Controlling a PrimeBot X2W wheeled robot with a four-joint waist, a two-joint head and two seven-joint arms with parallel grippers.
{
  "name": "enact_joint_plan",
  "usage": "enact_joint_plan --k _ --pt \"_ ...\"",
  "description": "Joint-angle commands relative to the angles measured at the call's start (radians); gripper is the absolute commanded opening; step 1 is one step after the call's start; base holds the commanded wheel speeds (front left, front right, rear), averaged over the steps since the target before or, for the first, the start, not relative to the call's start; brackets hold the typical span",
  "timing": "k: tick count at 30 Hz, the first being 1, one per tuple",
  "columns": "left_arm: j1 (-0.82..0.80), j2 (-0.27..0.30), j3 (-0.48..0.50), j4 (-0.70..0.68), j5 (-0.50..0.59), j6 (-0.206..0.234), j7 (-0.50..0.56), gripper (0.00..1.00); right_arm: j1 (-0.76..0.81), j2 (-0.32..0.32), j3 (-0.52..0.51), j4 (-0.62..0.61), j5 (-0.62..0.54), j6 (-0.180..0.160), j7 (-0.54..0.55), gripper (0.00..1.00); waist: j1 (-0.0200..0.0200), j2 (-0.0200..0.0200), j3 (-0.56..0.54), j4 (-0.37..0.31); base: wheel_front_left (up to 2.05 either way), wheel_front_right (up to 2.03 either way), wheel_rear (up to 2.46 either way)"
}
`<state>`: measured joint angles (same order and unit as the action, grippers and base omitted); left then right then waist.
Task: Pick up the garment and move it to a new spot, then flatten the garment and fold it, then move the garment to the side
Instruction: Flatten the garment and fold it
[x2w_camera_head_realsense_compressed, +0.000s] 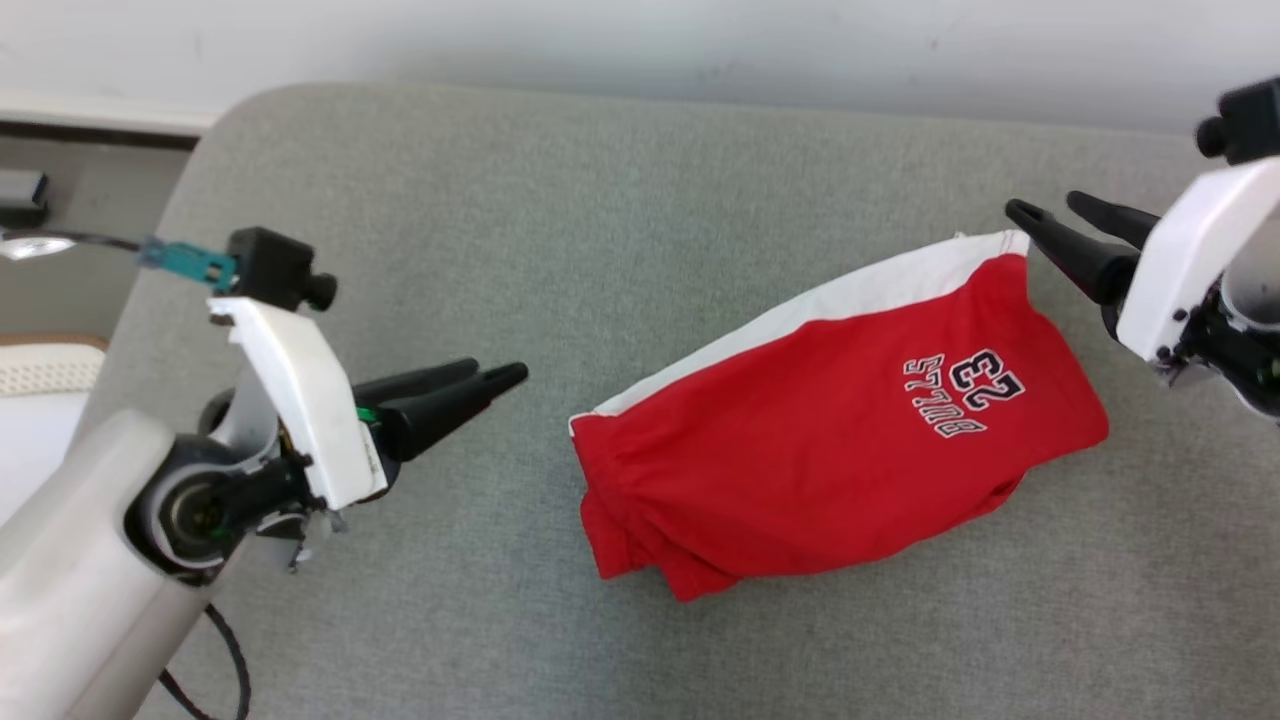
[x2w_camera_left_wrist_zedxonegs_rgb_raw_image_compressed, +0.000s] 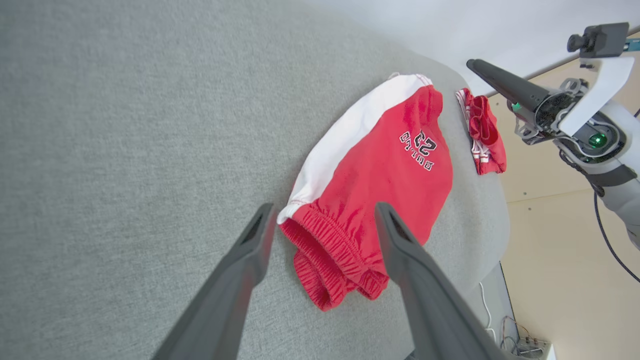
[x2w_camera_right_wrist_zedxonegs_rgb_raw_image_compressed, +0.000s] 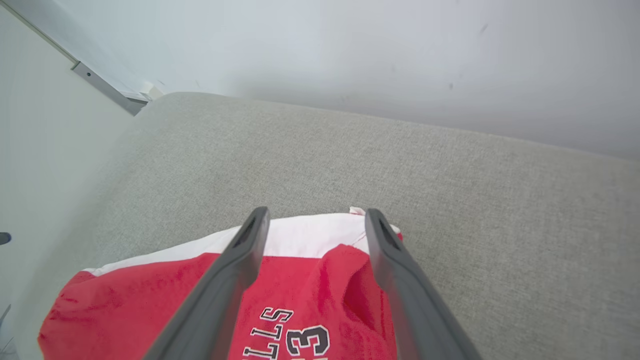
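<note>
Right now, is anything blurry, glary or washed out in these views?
Head view: even light, no glare, shorts sharp with a faint shadow. Left wrist view: left fingers soft up close. Right wrist view: right fingers soft too, wall bright and washed out.

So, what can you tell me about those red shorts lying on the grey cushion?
The red shorts look like soft sports jersey, with a white side panel, a gathered elastic waistband and a dark "BULLS 23" print outlined in white. They lie doubled over, slightly rumpled, slanting across the grey cushion, waistband toward the left gripper, leg hem toward the right gripper. Only the cushion clearly touches them; both grippers are open and hold nothing.
</note>
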<state>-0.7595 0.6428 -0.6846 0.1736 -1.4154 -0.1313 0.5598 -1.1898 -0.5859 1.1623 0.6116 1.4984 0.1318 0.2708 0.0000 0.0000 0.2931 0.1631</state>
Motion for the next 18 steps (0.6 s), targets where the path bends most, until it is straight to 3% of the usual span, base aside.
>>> enact_joint_plan --k 1,9,18 --pt "0.024 0.009 0.004 -0.010 0.046 0.001 -0.074 1.00 0.040 -0.006 -0.001 -0.001 -0.018 -0.003 -0.054 1.00 0.0000 0.0000 -0.044 -0.003 0.00 0.00 0.00" --pt "0.076 0.000 -0.006 0.040 0.291 0.023 -0.405 1.00 0.146 -0.012 0.001 0.074 -0.045 -0.003 -0.229 1.00 0.0000 0.0000 -0.082 0.027 0.00 0.00 0.00" --pt "0.181 -0.086 0.022 0.013 0.425 0.110 -0.730 1.00 0.231 0.018 0.029 0.208 -0.008 -0.003 -0.198 1.00 0.0000 0.0000 -0.089 0.101 0.00 0.00 0.00"
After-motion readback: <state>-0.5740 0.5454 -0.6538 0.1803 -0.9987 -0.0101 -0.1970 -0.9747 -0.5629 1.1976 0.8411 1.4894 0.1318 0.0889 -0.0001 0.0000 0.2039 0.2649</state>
